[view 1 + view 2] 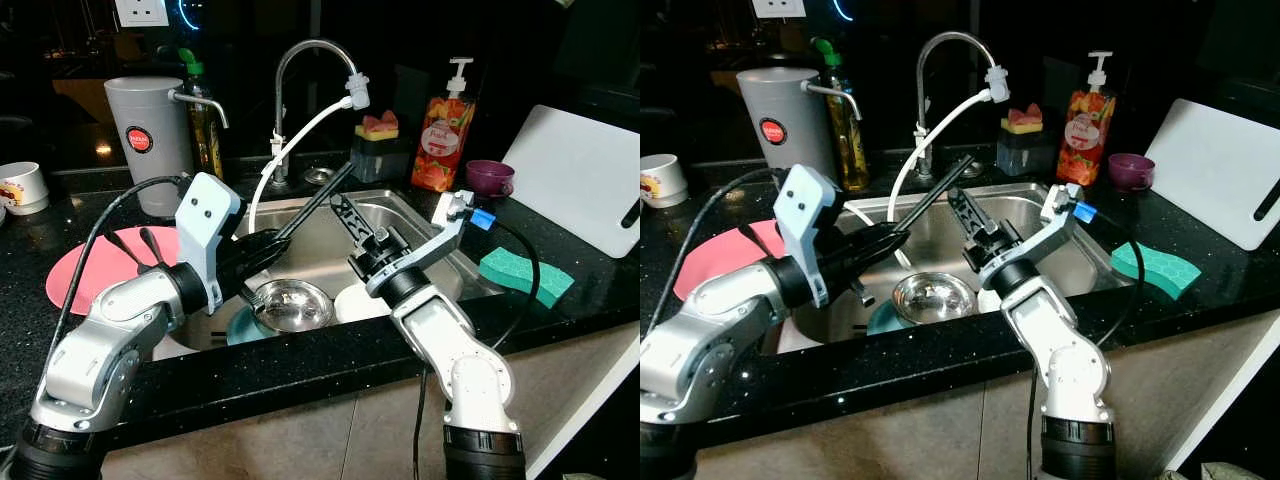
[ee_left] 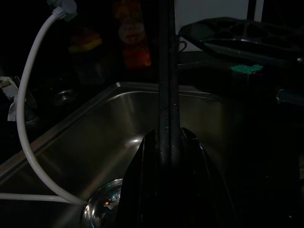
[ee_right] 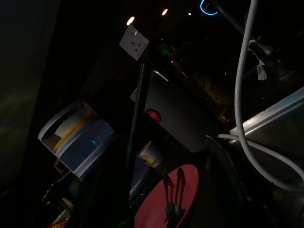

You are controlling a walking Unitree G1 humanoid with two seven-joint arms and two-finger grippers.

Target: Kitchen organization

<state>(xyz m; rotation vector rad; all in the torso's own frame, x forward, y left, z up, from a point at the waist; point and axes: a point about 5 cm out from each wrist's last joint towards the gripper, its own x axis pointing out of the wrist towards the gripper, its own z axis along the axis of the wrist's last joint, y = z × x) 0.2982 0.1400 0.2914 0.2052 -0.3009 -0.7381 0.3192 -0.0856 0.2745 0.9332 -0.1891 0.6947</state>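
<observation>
Over the steel sink (image 1: pixel 415 215), my left gripper (image 1: pixel 348 167) points up and right towards the tap. In the left wrist view its two black fingers hold a long thin black utensil between them. My right gripper (image 1: pixel 336 199) is raised above the middle of the sink and angled back and to the left. A steel bowl (image 1: pixel 291 304) sits in the basin on a teal dish (image 1: pixel 238 328), with a white dish (image 1: pixel 352 302) beside it. On the counter to the left, a pink plate (image 1: pixel 85 275) holds black utensils (image 1: pixel 148 247).
A tap (image 1: pixel 300 60) with a white hose (image 1: pixel 290 150) stands behind the sink. A grey canister (image 1: pixel 148 140), an oil bottle (image 1: pixel 205 120) and a white mug (image 1: pixel 22 187) are at the back left. On the right are a soap bottle (image 1: pixel 445 135), a purple cup (image 1: pixel 490 177), a green sponge (image 1: pixel 526 275) and a white cutting board (image 1: pixel 585 190).
</observation>
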